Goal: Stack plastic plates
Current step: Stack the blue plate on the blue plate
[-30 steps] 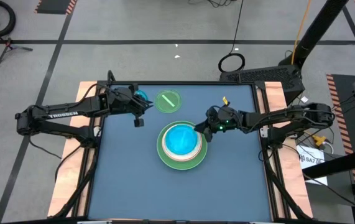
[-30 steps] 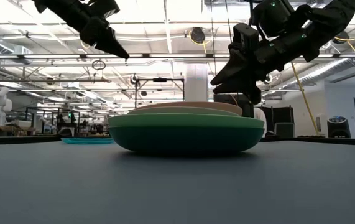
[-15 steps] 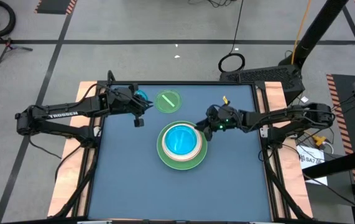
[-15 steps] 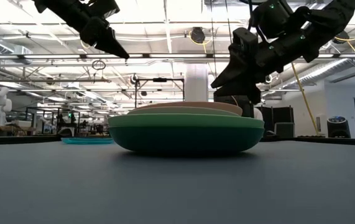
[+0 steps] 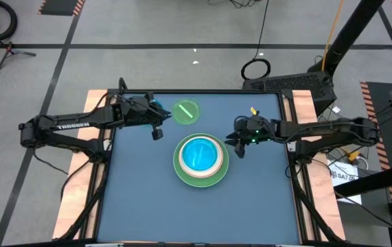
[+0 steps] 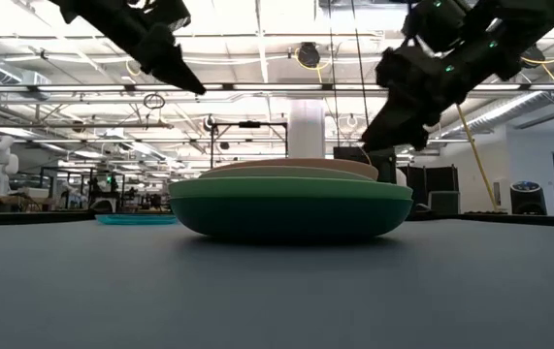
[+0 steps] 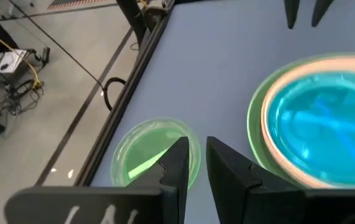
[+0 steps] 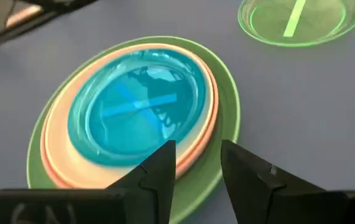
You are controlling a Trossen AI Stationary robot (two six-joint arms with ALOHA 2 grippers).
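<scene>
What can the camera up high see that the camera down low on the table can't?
Only the high view shows the lime plate lying alone and the blue plate on top of the stack.

Only the low view shows the room behind and the stack's dark green bottom plate from the side.

Both show the stack and both arms raised above the table.

Just ahead of the right hand [image 8: 196, 165], whose dark fingers look like matt moulded plastic, the cyan plate [image 8: 138, 106] topping the stack is glossy, translucent plastic that mirrors the lights, seated in an opaque peach plate [image 8: 205, 134] and a light green plate [image 8: 227, 118] with a duller, smooth sheen. Beyond the left hand [image 7: 193, 165], the lime plate [image 7: 146, 152] is equally translucent and shiny. The table [image 5: 141, 199] is a smooth, matt blue-grey sheet edged with pale bare wood [image 5: 75, 206].
</scene>
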